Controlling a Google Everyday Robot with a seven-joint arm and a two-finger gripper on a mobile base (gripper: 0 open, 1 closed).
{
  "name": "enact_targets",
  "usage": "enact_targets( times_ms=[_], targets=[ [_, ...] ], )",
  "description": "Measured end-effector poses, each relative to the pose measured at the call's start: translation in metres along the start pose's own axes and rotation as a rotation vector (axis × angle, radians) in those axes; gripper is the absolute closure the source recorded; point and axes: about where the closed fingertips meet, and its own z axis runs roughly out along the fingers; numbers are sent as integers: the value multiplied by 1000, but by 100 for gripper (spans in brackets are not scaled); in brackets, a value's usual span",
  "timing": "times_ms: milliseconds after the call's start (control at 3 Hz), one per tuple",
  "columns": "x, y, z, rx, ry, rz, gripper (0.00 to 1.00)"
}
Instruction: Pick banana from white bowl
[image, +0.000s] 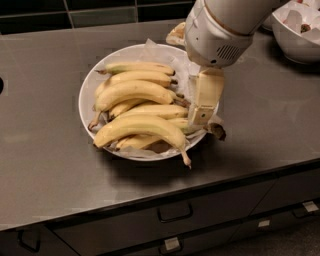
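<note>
Gripper (199, 119), matt cream plastic, at 3 o'clock rim of glossy white bowl (83, 98); crinkled paper lining (154, 50); counter (45, 155) brushed metal.

Dim, perhaps overhead light; hand (202, 122) at bowl (84, 97) rim
</note>
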Motion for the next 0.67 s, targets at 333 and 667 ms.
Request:
enact_targets(
  times_ms=[333,667],
  targets=[
    [-19,5,19,5,-35,-11,0],
    [-26,4,27,-1,-33,-21,3]
  ],
)
